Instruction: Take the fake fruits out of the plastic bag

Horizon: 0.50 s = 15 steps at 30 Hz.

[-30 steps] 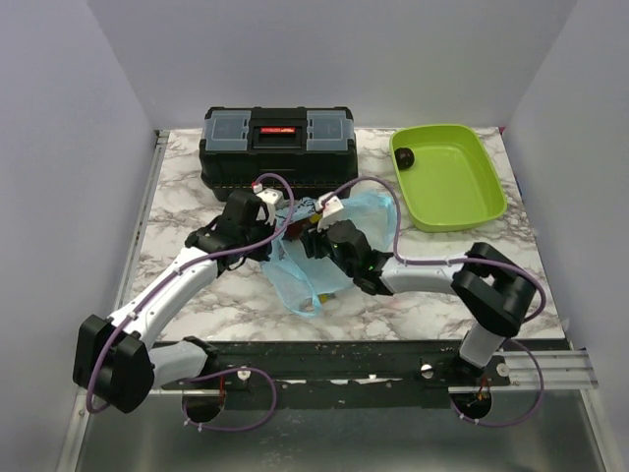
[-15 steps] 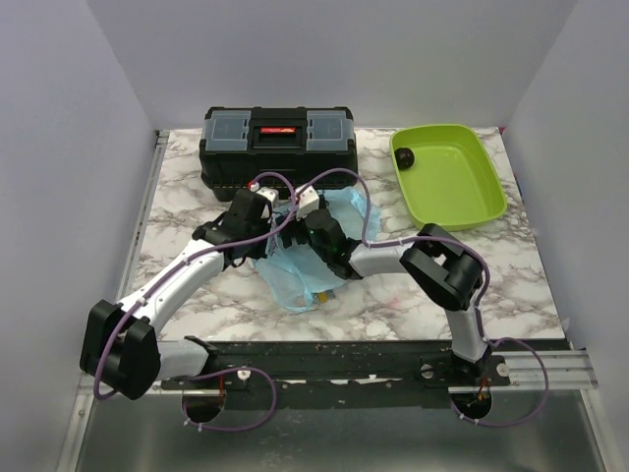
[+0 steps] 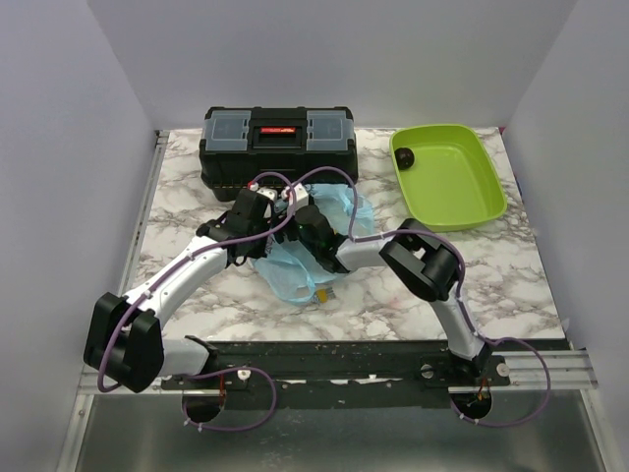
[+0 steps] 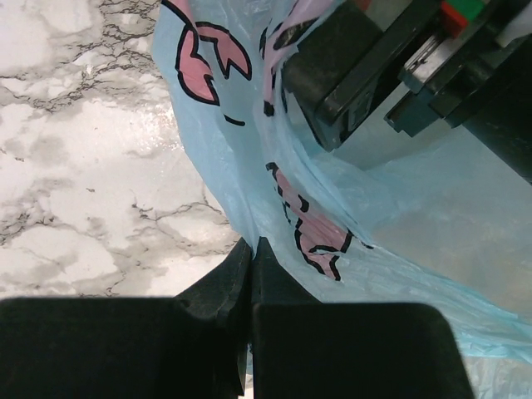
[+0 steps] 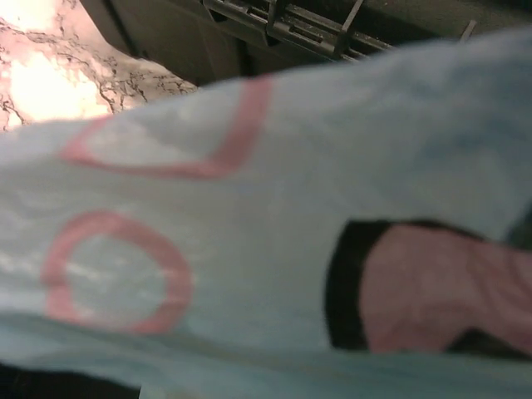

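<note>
- Mid-table, before the black toolbox [image 3: 278, 146], lies the crumpled light-blue plastic bag [image 3: 295, 273].
- Left gripper [image 4: 252, 259] clenched on its edge.
- Right gripper [image 3: 305, 221] against the bag; grip cannot be told.
- Dark fake fruit [image 3: 405, 156] sits in lime-green tray [image 3: 462, 202].

A robotics lab test cell, plain pale walls [image 3: 59, 147] closed round a marble-patterned table [image 3: 501, 265], a left arm [image 3: 177, 285] and right arm [image 3: 447, 300] were bolted to a metal rail [image 3: 550, 369] at its near edge, purple cables [image 3: 239, 371] hung loose, a black toolbox [image 3: 278, 147] and lime-green tray [image 3: 457, 192] sat on it.
</note>
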Available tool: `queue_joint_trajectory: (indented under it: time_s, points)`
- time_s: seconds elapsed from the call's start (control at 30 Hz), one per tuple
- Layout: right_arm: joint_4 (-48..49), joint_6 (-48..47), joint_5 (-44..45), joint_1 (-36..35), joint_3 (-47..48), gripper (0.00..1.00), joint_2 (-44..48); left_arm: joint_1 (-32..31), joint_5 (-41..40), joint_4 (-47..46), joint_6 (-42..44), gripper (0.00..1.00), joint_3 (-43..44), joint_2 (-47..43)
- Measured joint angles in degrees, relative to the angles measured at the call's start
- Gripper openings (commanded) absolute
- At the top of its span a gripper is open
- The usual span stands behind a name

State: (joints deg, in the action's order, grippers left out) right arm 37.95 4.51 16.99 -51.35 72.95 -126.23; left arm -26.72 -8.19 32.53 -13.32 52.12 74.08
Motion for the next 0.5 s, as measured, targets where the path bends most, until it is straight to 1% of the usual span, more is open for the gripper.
queue_joint_trajectory:
  time_s: [0.1, 0.27, 0.37, 0.5]
  points:
    - [-0.3, 0.3, -0.3, 0.1, 0.8, 0.62, -0.5, 0.0, -0.2, 0.2, 0.0, 0.00, 0.0, 0.0]
    - [-0.5, 1.1, -1.0, 0.4, 1.0, 0.42, -0.4, 0.0, -0.2, 0.3, 0.0, 0.00, 0.0, 0.0]
    - [-0.3, 1.0, -1.0, 0.5, 0.2, 0.37, 0.1, 0.0, -0.2, 0.5, 0.0, 0.00, 0.3, 0.0]
    - [0.1, 1.0, -1.0, 0.5, -2.8, 0.28, 2.3, 0.0, -0.2, 0.5, 0.0, 0.00, 0.7, 0.0]
